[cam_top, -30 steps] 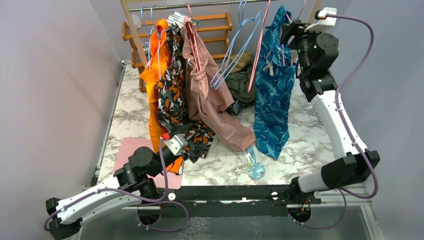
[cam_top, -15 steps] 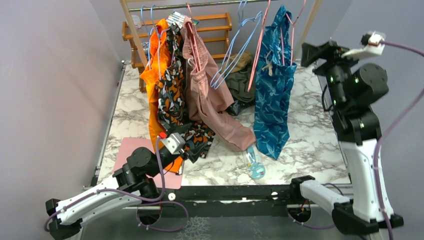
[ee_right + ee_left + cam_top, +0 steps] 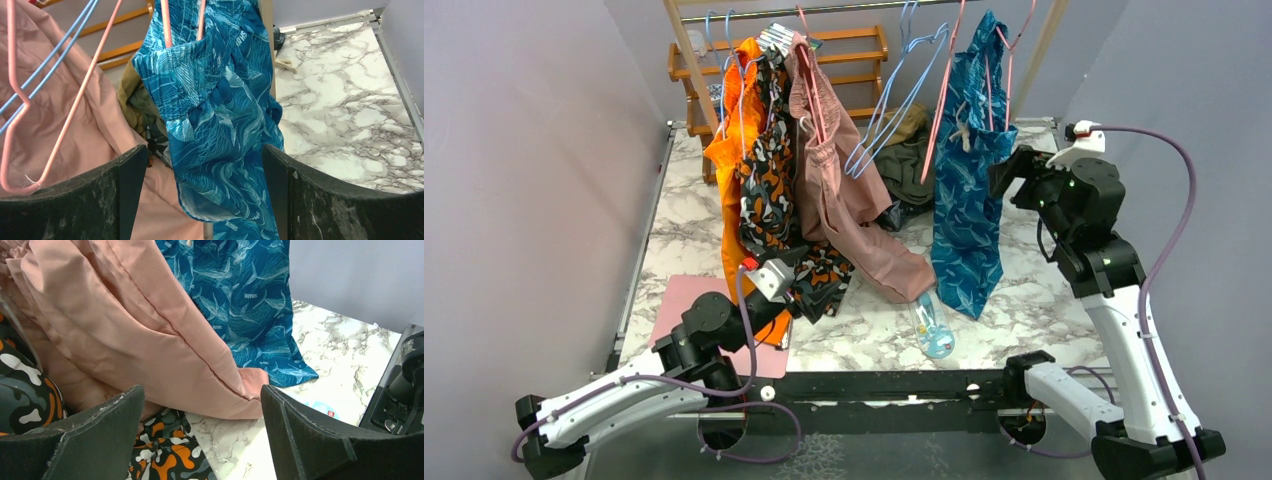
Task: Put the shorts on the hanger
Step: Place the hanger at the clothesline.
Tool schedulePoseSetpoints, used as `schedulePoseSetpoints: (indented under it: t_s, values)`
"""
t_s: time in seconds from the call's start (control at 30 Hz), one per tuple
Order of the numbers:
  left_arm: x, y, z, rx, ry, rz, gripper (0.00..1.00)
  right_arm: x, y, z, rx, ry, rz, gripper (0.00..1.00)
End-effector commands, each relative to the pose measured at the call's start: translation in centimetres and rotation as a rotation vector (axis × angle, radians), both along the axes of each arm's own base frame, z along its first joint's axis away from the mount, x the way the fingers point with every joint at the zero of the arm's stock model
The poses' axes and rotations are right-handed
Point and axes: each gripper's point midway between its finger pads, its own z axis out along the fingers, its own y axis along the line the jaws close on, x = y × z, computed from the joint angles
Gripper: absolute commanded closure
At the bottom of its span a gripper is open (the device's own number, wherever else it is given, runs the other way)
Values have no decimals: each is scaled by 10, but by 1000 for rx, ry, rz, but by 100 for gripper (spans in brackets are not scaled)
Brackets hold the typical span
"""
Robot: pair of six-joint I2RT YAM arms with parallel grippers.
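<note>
The light is bright and soft all over. From the top, the shorts (image 3: 967, 200) look sharp and clear. The table (image 3: 1064, 270) to their right is bright, with no hard shadows. Only a faint, soft shadow lies under the shorts. The bottle (image 3: 932, 330) just below them has a small shine. In the right wrist view the shorts are crisp, but the right fingers (image 3: 75, 200) below them are dark and fuzzy. In the left wrist view the left fingers (image 3: 75, 445), below the shorts, are dark and a bit blurry too.
</note>
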Motion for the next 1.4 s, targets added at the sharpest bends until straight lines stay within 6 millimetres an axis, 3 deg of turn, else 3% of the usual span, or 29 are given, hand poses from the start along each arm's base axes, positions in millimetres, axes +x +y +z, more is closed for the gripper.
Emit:
schedulePoseSetpoints:
  t_s: [0.0,0.13,0.17,0.23,0.37,0.5,0.63,0.7,0.97,1.07,1.17,1.37]
  values:
    - [2,8,17,-59,-7,31,12,6,-3,0,-37,-17,-19,15]
    - [1,4,16,-55,-3,17,12,16,-11,-1,-50,-24,-69,23]
    - [2,1,9,-15,-1,14,12,22,-28,3,-79,-33,-167,40]
    - [6,3,4,16,-4,36,14,26,-34,6,-88,-32,-207,44]
    - [20,24,6,-22,-1,170,15,33,-38,7,-67,6,-250,44]
    - [17,39,12,-142,-71,195,13,31,-33,3,-21,39,-245,35]
    - [17,39,7,-129,-78,195,10,14,-24,19,14,11,-175,29]
    - [20,39,4,-109,-65,208,1,5,-21,28,17,-4,-146,26]
    - [18,29,-5,-74,-38,177,1,-27,1,49,79,13,-1,18]
    - [15,26,-5,-76,-37,159,1,-43,-14,59,141,4,-94,13]
    - [14,24,-2,-61,-52,148,1,-63,-23,67,167,-1,-136,0]
    - [20,29,7,-85,-37,195,1,-116,-61,60,314,-70,-333,0]
